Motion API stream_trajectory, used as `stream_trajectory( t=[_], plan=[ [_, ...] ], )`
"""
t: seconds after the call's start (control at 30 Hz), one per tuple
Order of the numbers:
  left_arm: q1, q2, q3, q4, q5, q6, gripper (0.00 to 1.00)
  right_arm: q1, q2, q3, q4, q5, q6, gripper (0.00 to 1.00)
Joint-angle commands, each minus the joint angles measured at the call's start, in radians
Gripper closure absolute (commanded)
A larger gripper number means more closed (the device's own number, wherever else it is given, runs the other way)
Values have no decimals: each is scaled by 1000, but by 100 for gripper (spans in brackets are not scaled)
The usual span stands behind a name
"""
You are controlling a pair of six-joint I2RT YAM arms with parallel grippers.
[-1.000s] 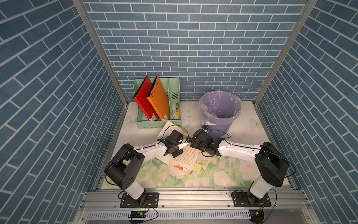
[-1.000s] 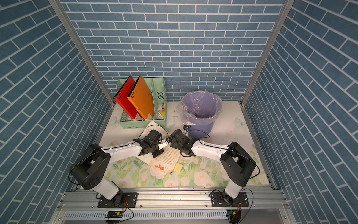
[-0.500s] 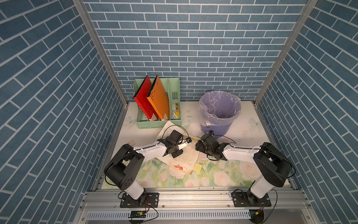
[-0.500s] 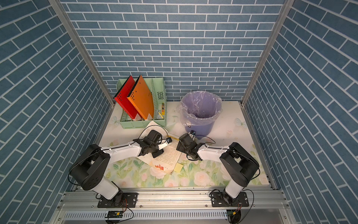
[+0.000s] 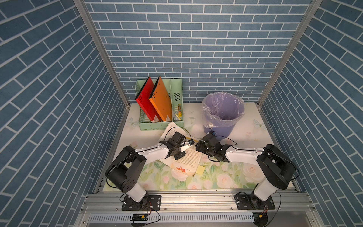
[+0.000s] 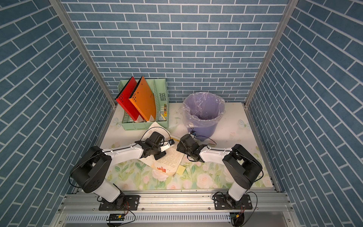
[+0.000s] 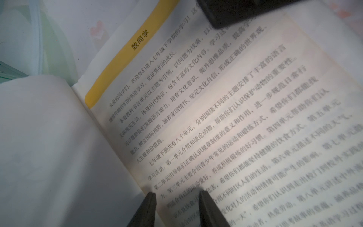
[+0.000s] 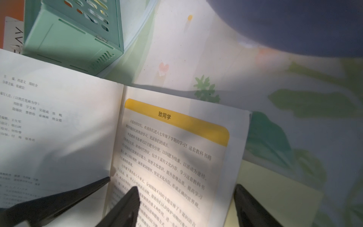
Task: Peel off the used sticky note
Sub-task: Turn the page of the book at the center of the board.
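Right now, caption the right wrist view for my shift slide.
Open right claw straddles the outer page edge of the open book, pale yellow sticky note just beyond it.

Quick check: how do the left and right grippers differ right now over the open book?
The left gripper has its jaws only a narrow gap apart; the right gripper stands wide open. The left gripper points at the spine of the book; the right gripper spans the printed page's outer edge, one finger by the yellow sticky note. Both sit low over the book, and neither holds anything.
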Motion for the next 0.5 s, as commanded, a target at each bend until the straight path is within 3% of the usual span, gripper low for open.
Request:
stream_trajectory(
  t=[0.0,0.47],
  plan=[
    [-1,-2,-15,-52,9,-8,59,5,32,22,12,-5,-9,23],
    [-1,-6,-20,-49,16,-5,60,38,0,59,7,17,-28,26]
  ],
)
